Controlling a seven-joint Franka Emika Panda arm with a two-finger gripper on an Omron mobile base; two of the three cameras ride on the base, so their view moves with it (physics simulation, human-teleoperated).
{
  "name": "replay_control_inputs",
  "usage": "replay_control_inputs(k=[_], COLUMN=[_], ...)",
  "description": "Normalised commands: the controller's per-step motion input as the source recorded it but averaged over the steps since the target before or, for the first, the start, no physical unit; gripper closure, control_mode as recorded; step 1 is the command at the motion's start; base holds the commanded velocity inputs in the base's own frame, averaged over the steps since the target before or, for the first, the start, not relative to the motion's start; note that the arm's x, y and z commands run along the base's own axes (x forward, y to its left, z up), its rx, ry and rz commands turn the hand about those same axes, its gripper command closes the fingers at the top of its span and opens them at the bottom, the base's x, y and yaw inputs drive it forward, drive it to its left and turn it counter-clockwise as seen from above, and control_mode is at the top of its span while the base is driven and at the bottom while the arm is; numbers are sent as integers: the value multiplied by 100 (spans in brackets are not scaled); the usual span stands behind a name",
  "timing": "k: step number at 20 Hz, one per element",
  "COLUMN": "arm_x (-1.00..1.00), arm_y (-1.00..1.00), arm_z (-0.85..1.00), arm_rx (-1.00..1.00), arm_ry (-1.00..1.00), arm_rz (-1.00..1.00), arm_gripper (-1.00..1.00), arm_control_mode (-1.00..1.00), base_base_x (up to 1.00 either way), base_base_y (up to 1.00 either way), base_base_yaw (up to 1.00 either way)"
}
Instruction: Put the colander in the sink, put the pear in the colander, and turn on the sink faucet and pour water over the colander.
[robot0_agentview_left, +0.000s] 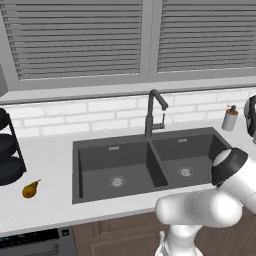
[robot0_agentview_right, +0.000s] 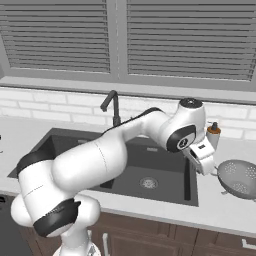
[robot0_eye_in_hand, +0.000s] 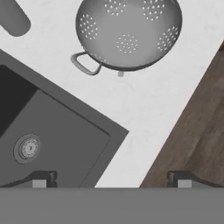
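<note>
Bare white worktop (robot0_eye_in_hand: 131, 109) was seen between the sink (robot0_eye_in_hand: 52, 131) rim and the perforated pale colander (robot0_eye_in_hand: 129, 33); the gripper (robot0_eye_in_hand: 111, 179) was spread wide, empty.

Colander (robot0_eye_in_hand: 127, 33) pale grey, dotted with hole clusters. Sink (robot0_agentview_left: 95, 165) dark grey, steel drains. Pear (robot0_agentview_left: 30, 189) golden-brown. Faucet (robot0_agentview_left: 151, 112) dark grey. Bench (robot0_eye_in_hand: 144, 109) white speckled. Backsplash (robot0_agentview_left: 75, 117) white brick.

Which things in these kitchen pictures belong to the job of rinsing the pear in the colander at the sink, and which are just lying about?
Belong to the job:
- colander, on the counter right of the sink
- sink, both basins bare
- pear, on the counter left of the sink
- sink faucet
- gripper, open

Just lying about:
- soap dispenser
- black rack
</note>
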Motion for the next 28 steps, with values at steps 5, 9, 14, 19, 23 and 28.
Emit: replay_control_inputs(k=[5, 9, 14, 19, 23, 28], arm_x=[9, 28, 24, 0, 0, 15], arm_y=[-46, -47, -43, -15, -2, -20], arm_z=[-3, 0, 0, -7, -17, -8], arm_rx=[0, 0, 0, 0, 0, 0], arm_ry=[0, 5, 9, 0, 0, 0], arm_rz=[-10, -14, -17, -13, -11, -6], arm_gripper=[-100, -100, -100, -100, -100, -100], arm_control_mode=[-100, -100, -100, -100, -100, -100], base_base_x=[0, 0, 0, 0, 0, 0], base_base_y=[0, 0, 0, 0, 0, 0], base_base_yaw=[0, 0, 0, 0, 0, 0])
